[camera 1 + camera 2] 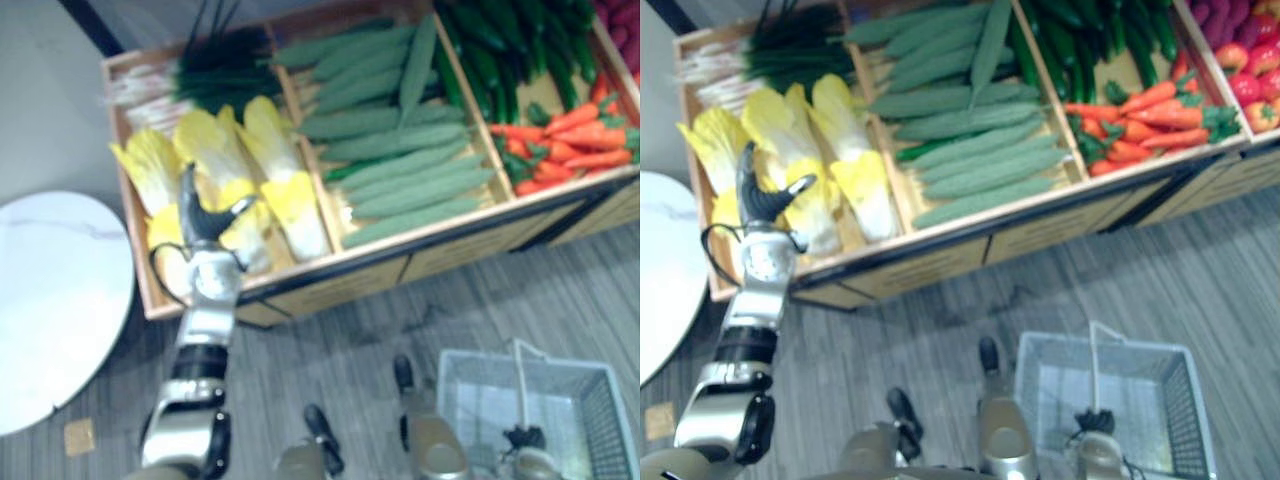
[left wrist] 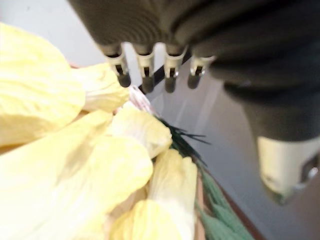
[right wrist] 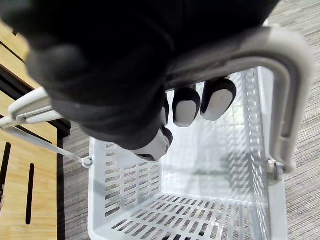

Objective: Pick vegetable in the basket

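Several yellow-and-white cabbages lie in the left compartment of a wooden produce stand. My left hand hovers open just above the cabbages at the stand's front left, fingers straight and thumb spread; in the left wrist view its fingers reach out over the yellow cabbage leaves without touching. My right hand is shut on the handle of a white plastic basket, which hangs low at the right with nothing in it.
The stand also holds green onions at the back left, long green cucumbers in the middle, and carrots and dark green vegetables at the right. A round white table stands to the left. Grey wood floor lies in front.
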